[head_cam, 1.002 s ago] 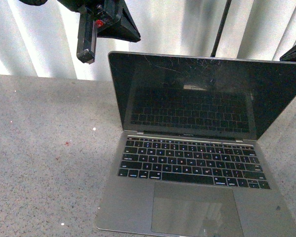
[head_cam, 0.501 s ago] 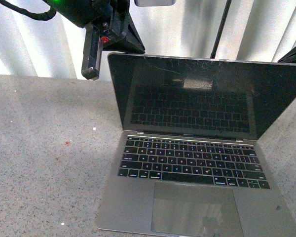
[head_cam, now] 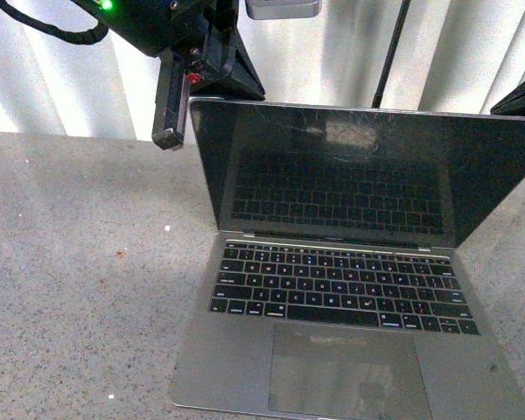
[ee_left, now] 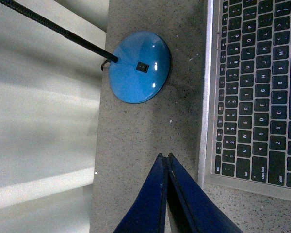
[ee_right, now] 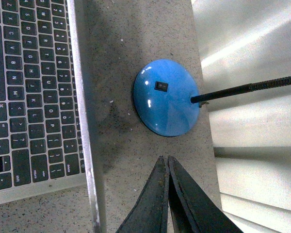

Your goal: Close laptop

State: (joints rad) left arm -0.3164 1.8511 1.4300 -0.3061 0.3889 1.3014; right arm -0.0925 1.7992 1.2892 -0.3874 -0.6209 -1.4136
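Since a second ago the left end effector [head_cam: 168, 137] has dropped down and slid right in the upper left of the frame. Its tip now hangs just beside the top left corner of the lid, and from the front I can't tell if it's touching. The laptop's base hasn't budged, but the lid has tipped forward a little.

Near to far: the laptop [head_cam: 350, 350] sits open on the speckled grey desk [head_cam: 70, 280], filling the lower middle and right of the frame. Its front edge runs nearly along the bottom of the frame, and its right side is cut off by the frame edge. The trackpad [head_cam: 341, 372] is nearest, then the black keyboard [head_cam: 337, 289], then the scratched dark screen [head_cam: 359, 171] standing up and leaning back a bit. A wide stretch of desk shows to its left, with a small red speck [head_cam: 120, 254] on it.

Behind the screen a thin black lamp pole [head_cam: 390, 52] runs up out of the top of the frame, against a white pleated backdrop [head_cam: 52, 79]. A dark piece of the right arm [head_cam: 523, 94] pokes in at the right edge, above the lid's top right corner.

The wrist views show the round blue lamp base [ee_left: 138, 68] on the desk behind the laptop, near it but apart. Both wrist views have the fingers pressed together, blue on the left one and dark on the right end effector [ee_right: 165, 160].
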